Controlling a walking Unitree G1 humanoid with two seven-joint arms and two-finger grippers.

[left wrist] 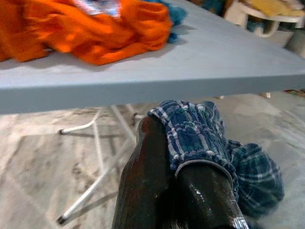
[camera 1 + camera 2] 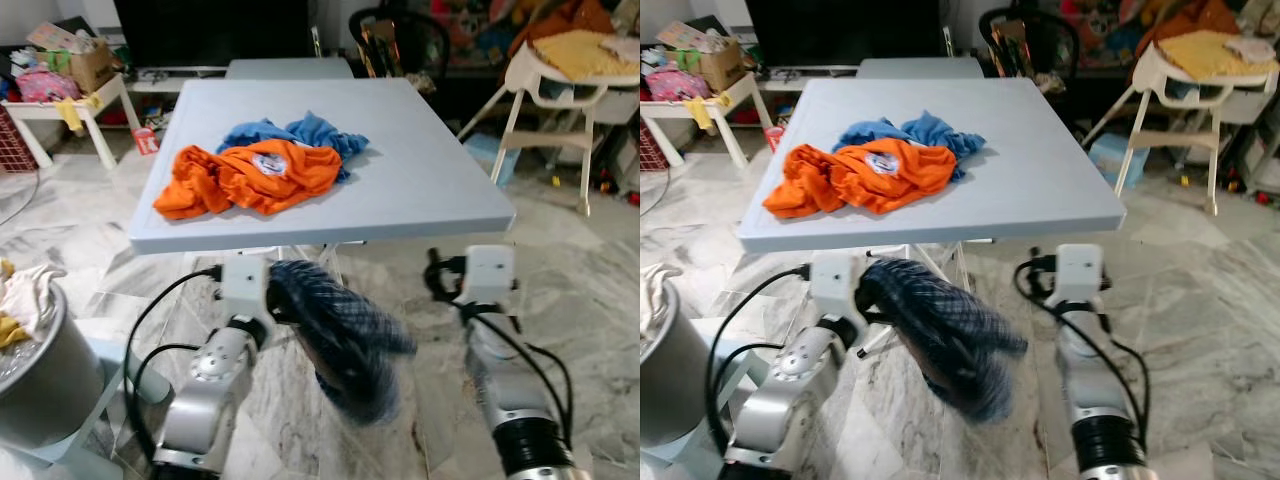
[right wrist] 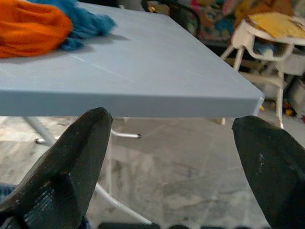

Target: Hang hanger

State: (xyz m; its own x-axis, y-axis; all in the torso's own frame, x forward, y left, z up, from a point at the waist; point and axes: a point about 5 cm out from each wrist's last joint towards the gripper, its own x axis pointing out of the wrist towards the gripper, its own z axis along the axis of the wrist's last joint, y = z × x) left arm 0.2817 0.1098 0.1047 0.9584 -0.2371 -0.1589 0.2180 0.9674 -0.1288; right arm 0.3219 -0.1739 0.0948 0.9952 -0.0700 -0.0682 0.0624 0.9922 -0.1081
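Note:
A dark blue plaid garment (image 2: 345,345) hangs bunched from my left gripper (image 1: 169,148), which is shut on it just below the front edge of the light blue table (image 2: 430,190). The cloth drapes over one black finger (image 1: 143,181). My right gripper (image 3: 171,121) is open and holds nothing; it sits low in front of the table's front right edge, pointing under the top. On the table lie a crumpled orange shirt (image 2: 250,175) and a blue cloth (image 2: 300,132) behind it. I see no hanger in any view.
A grey bin (image 2: 45,375) with clothes stands at my left. A white high chair (image 2: 560,80) is at the back right, and a small cluttered white table (image 2: 70,100) at the back left. White folding legs (image 1: 90,191) stand under the table on marble floor.

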